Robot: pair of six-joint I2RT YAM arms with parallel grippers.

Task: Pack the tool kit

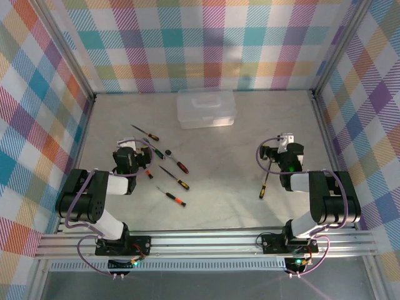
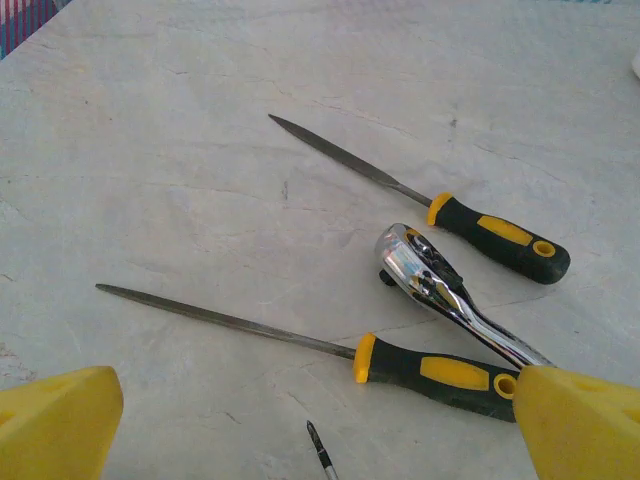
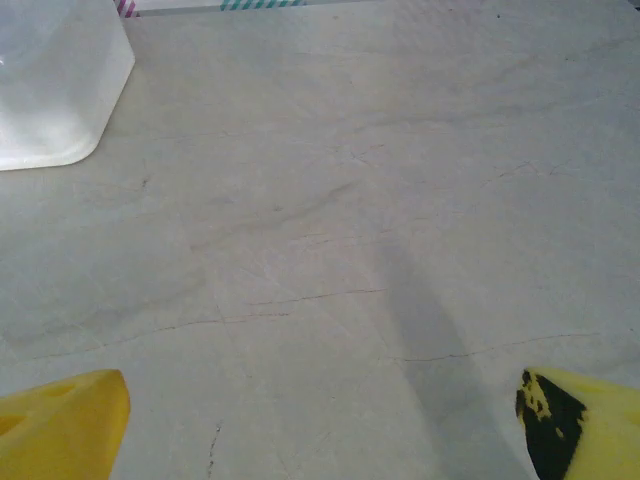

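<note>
Nothing is packed yet: the left gripper (image 2: 320, 425) and right gripper (image 3: 320, 425) both hang empty, jaws spread wide; a needle file (image 2: 310, 341) lies crosswise just ahead of the left one, tip to its left, and the clear box (image 1: 206, 107), apparently shut, sits ahead-left of the right one.

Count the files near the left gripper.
2 files. One lies farther out, one nearer, the ratchet between their handles. More may be hidden.
</note>
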